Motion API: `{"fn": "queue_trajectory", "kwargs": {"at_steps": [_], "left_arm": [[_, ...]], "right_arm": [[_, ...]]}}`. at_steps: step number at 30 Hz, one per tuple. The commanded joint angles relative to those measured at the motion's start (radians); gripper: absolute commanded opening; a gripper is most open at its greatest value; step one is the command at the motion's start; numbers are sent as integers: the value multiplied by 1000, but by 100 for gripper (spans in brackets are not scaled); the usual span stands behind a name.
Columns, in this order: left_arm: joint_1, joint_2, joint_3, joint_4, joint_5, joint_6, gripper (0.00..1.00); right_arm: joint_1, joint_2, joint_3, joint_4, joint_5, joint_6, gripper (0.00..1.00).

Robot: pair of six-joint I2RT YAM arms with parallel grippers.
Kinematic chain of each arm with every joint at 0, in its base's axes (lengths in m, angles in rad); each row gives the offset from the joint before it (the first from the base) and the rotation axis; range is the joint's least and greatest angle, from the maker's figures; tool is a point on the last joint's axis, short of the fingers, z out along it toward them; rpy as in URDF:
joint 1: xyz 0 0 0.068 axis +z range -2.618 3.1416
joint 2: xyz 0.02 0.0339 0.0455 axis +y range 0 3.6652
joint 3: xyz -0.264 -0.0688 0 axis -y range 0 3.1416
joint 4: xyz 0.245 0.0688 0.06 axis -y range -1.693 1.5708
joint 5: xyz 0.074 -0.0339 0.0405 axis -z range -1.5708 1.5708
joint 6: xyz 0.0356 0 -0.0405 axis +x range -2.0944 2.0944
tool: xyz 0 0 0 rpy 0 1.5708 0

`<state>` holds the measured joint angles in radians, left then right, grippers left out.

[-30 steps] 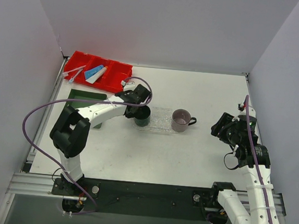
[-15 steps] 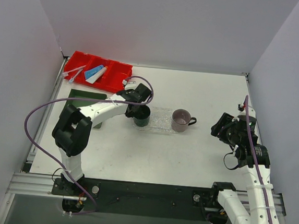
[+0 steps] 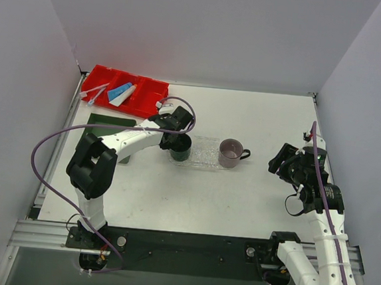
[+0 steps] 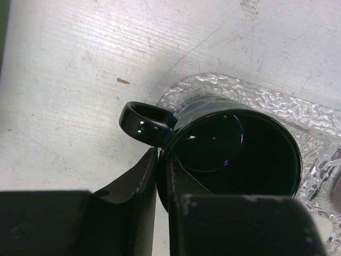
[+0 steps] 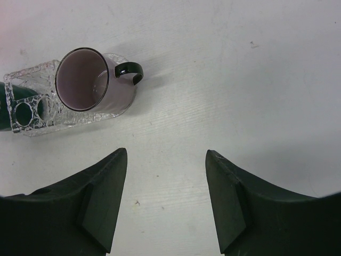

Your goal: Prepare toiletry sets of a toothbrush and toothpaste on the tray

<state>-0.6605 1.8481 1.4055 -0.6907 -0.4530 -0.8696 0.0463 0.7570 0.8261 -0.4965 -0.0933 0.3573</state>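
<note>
In the red bin (image 3: 153,86), toothbrushes (image 3: 92,94) and toothpaste tubes (image 3: 120,94) are lying loose: light, thin, probably slippery, best pinched mid-length. Left gripper (image 4: 158,160) is clamping the dark green mug (image 4: 234,152) by its wall on the clear tray (image 4: 279,104). Right gripper (image 5: 166,160) is hovering with jaws spread, empty.

We are seeing a scuffed white table (image 3: 239,193) spreading beneath the left gripper (image 3: 177,135), while plain pale grey walls (image 3: 207,30) are rising beyond it and on either side, evenly lit.
</note>
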Motion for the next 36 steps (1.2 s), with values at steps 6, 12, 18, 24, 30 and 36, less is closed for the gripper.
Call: {"fn": "queue_trajectory", "kwargs": {"at_steps": [6, 12, 18, 24, 30, 36], "left_arm": [[-5, -4, 46, -6, -24, -6, 8], [-5, -6, 43, -10, -23, -8, 15], [-5, -4, 41, -10, -24, -9, 26], [-5, -7, 38, -13, -27, -11, 31], [-5, -32, 27, 16, -16, 30, 37], [-5, -55, 33, -1, -23, 61, 45]], "right_arm": [[0, -8, -12, 21, 18, -11, 56], [1, -10, -12, 19, 20, -9, 56], [1, -12, -13, 21, 20, -9, 56], [3, -13, -13, 21, 21, -9, 56], [3, -12, -12, 19, 21, -9, 57], [3, -10, -13, 19, 21, -9, 57]]}}
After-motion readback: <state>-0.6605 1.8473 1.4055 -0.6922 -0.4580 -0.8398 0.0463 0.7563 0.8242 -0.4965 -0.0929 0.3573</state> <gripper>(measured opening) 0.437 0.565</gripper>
